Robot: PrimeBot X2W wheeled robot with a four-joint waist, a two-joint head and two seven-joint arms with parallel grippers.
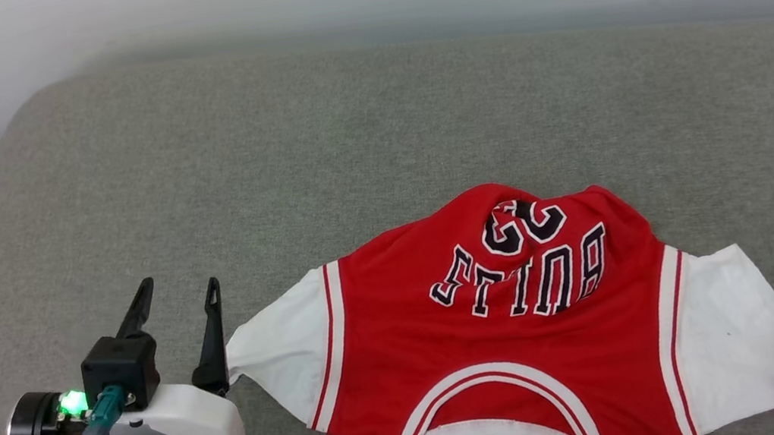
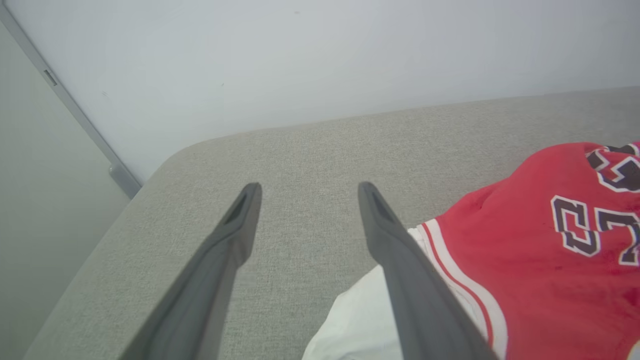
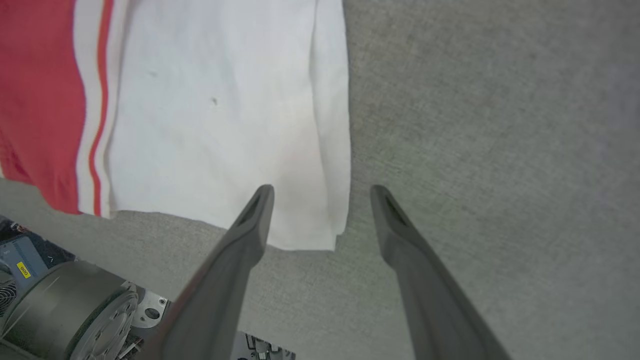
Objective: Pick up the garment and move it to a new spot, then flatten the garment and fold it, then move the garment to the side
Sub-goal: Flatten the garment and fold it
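At left: left gripper [image 1: 179, 284], fingers spread wide, empty, just beside left sleeve [image 1: 277, 357].

Middle: garment [image 1: 512, 337] lying lettering-up on grey cushion [image 1: 345, 139], collar toward robot, far hem bunched. Not inside any container.

Likely light, limp, easily creased; best pinched at sleeve edges or shoulders, both sides together.

At right: right gripper [image 3: 322, 190], fingers spread, empty, over outer corner of right sleeve [image 1: 734, 334].

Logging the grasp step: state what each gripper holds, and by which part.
Nothing is held. Both the left gripper and the right gripper stand open; the red jersey-style T-shirt with white sleeves lies loose on the grey fabric surface.
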